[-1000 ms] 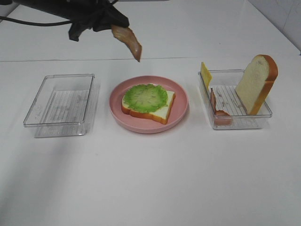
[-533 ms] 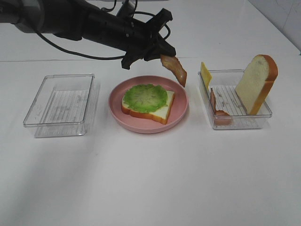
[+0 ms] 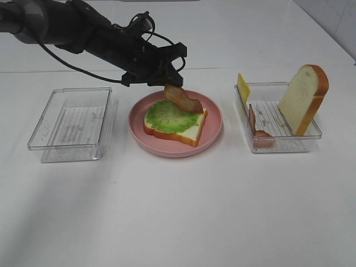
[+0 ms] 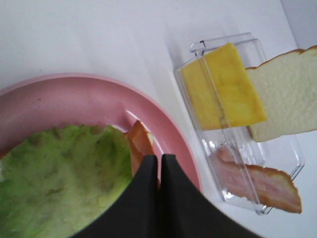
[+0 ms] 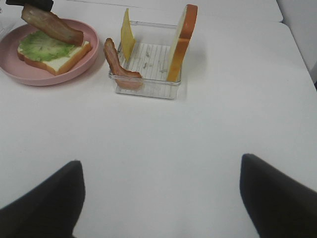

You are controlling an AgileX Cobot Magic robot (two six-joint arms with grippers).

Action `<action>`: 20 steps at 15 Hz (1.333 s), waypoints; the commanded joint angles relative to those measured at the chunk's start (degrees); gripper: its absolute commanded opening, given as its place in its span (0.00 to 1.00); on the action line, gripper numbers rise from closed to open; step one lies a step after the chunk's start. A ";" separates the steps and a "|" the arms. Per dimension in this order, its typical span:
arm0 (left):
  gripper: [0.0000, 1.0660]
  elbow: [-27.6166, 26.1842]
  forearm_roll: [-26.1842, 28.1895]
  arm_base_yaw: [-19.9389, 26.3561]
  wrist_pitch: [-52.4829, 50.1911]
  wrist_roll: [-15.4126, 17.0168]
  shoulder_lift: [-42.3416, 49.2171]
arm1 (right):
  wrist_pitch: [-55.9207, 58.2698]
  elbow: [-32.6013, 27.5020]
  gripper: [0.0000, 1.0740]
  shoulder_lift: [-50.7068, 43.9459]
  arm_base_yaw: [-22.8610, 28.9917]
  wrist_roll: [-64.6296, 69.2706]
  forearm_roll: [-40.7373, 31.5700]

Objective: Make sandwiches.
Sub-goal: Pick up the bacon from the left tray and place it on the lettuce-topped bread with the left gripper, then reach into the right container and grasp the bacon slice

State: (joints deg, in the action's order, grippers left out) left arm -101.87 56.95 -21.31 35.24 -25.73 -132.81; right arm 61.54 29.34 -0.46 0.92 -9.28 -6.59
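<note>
A brown-pink toy bacon strip (image 3: 183, 100) is pinched in the closed left gripper (image 3: 167, 84), slanting down over the green ruffled lettuce (image 3: 166, 117) directly beneath.

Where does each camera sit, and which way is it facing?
Exterior high: up high, facing down at the table; left arm shows.
Left wrist: on the left arm, looking past the left gripper onto lettuce.
Right wrist: on the right arm, facing the tray; open right gripper shows.
Shared: both wrist views show the held bacon strip.

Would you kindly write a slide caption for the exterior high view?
Left arm's jaws hold a bacon strip over lettuce-topped bread on the pink plate.
</note>
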 commanded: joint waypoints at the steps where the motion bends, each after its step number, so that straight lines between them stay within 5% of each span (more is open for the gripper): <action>1: 0.00 -0.40 -3.67 0.11 0.74 1.32 0.11 | -0.52 -0.29 0.75 -0.63 -0.34 -0.06 0.06; 3: 0.00 -0.40 -5.50 0.17 0.46 3.04 0.11 | -0.52 -0.29 0.75 -0.63 -0.34 -0.06 0.06; 5: 0.12 -0.40 -9.11 0.17 -0.11 6.93 0.11 | -0.52 -0.29 0.75 -0.63 -0.34 -0.06 0.06; 8: 0.58 -0.40 -12.09 0.17 -0.06 8.14 1.15 | -0.52 -0.29 0.75 -0.63 -0.34 -0.06 0.06; 10: 0.69 -0.40 -14.15 0.17 -0.11 8.08 2.81 | -0.52 -0.29 0.75 -0.63 -0.34 -0.06 0.06; 15: 0.70 -0.40 -28.30 0.17 7.51 9.80 11.34 | -0.52 -0.29 0.75 -0.63 -0.34 -0.06 0.06; 19: 0.70 -0.40 -37.76 0.17 17.30 19.25 18.45 | -0.52 -0.29 0.75 -0.63 -0.34 -0.06 0.06; 20: 0.70 -0.40 -41.71 0.17 22.69 25.32 21.37 | -0.52 -0.29 0.75 -0.63 -0.34 -0.06 0.06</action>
State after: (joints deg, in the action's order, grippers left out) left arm -101.87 15.07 -21.26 59.47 -0.63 -110.75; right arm 61.54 29.34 -0.46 0.92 -9.28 -6.59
